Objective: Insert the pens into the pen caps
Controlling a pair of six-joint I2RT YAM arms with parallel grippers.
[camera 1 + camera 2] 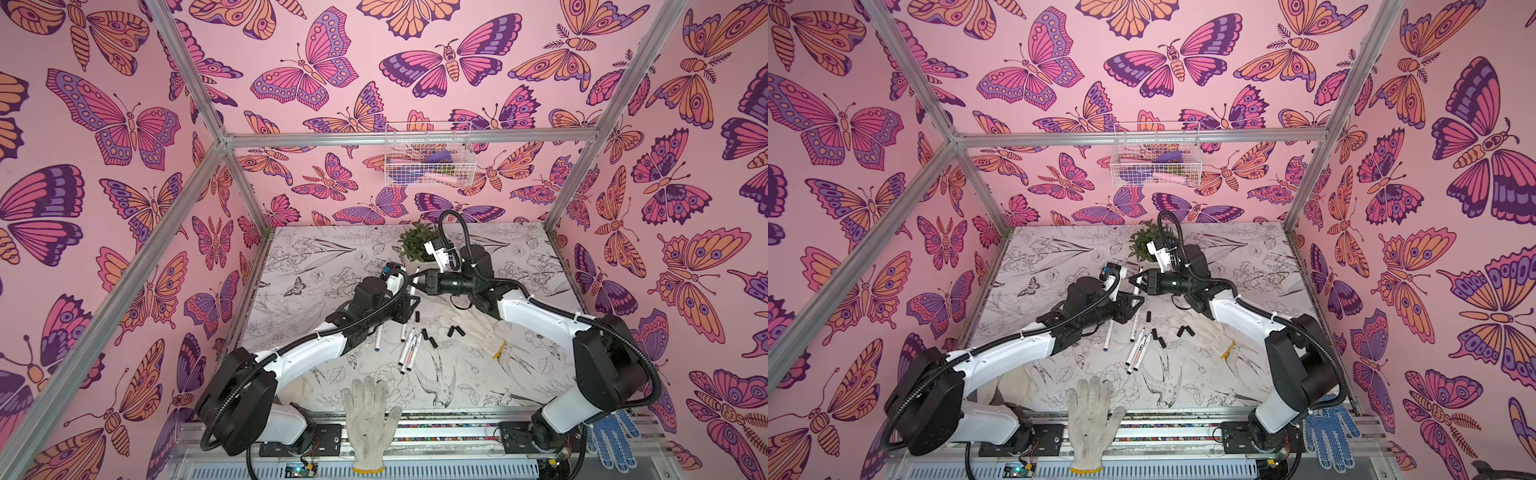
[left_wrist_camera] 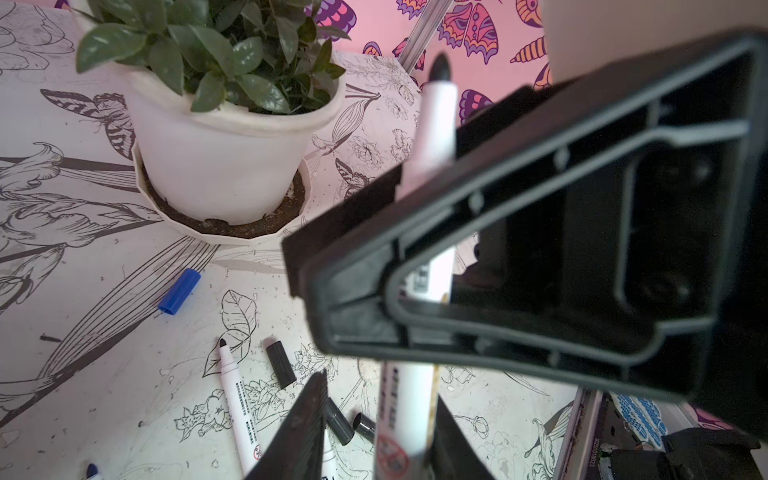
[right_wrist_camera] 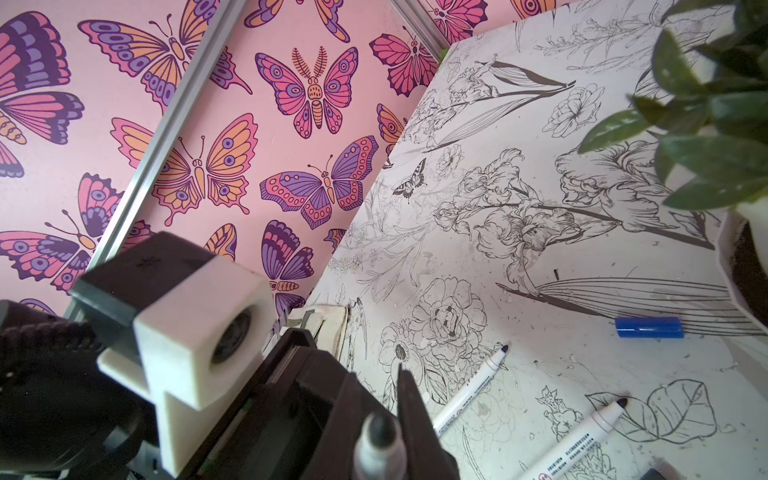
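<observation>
A white pen [image 2: 434, 124] stands upright above the table, its black tip up. My right gripper [image 3: 378, 382] is shut on its upper barrel, seen in both top views near the middle [image 1: 420, 283]. My left gripper [image 2: 380, 390] is below it, its jaws open around the pen's lower end; one finger stands clear of the barrel. Several uncapped pens [image 1: 409, 347] lie on the table in front of the arms, one of them with a blue tip [image 3: 469, 390]. Black pen caps [image 1: 432, 343] lie to their right. A blue cap [image 2: 179, 291] lies near the plant.
A potted plant [image 1: 417, 243] in a white pot stands just behind the grippers. White gloves lie at the front edge [image 1: 368, 419] and right of the caps [image 1: 473, 328]. A blue-dotted glove [image 1: 611, 436] hangs front right. A wire basket [image 1: 428, 153] hangs on the back wall.
</observation>
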